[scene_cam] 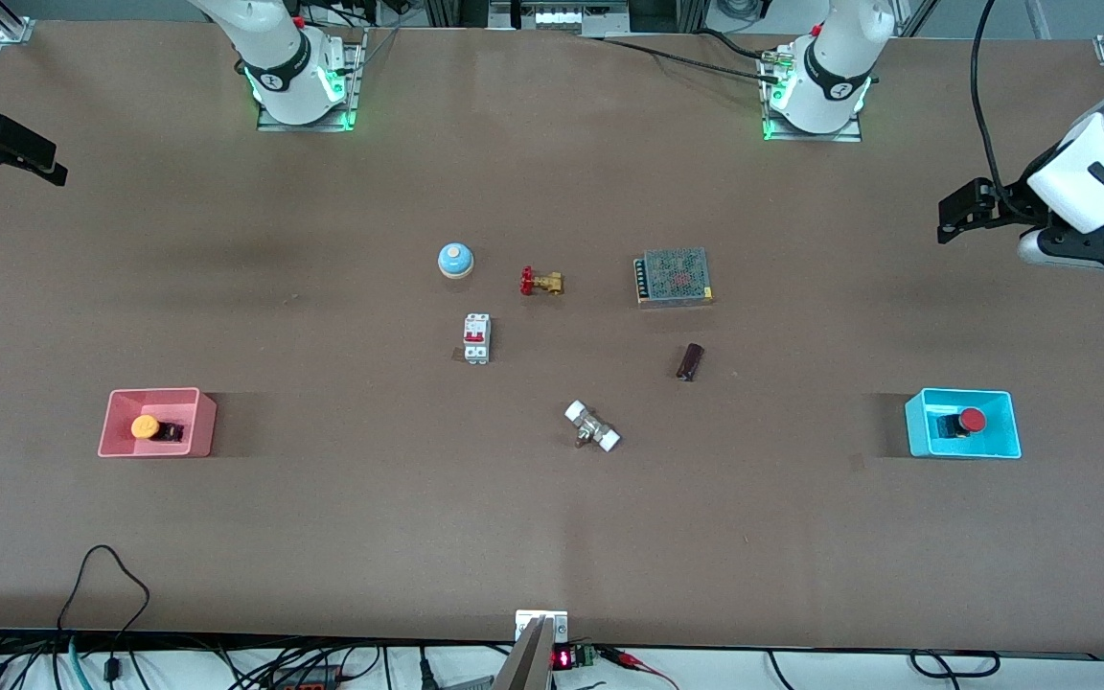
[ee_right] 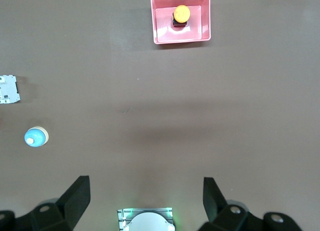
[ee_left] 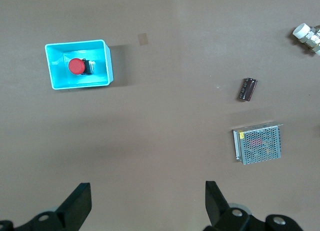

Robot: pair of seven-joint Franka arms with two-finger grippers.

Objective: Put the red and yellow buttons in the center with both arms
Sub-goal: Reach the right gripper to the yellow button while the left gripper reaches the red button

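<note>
- two buttons sit in bins: the yellow button [scene_cam: 146, 427] in the pink bin [scene_cam: 121, 447] at 9 o'clock, the red button [scene_cam: 970, 420] in the cyan bin [scene_cam: 1010, 443] at 3 o'clock.
- left gripper [ee_left: 145, 203] hangs over bare tabletop [scene_cam: 552, 537], fingers [ee_left: 80, 203] spread, holding nothing.
- right gripper [ee_right: 145, 198] likewise, fingers [ee_right: 79, 196] released.

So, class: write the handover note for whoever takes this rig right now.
Left hand: open, empty, raised over the left arm's end of the table.
Right hand: open, empty, raised over the right arm's end.
Red button: in the cyan bin.
Yellow button: in the pink bin.
Done: nothing.
Left: lift each button out and set both on the bare tabletop at the center.
</note>
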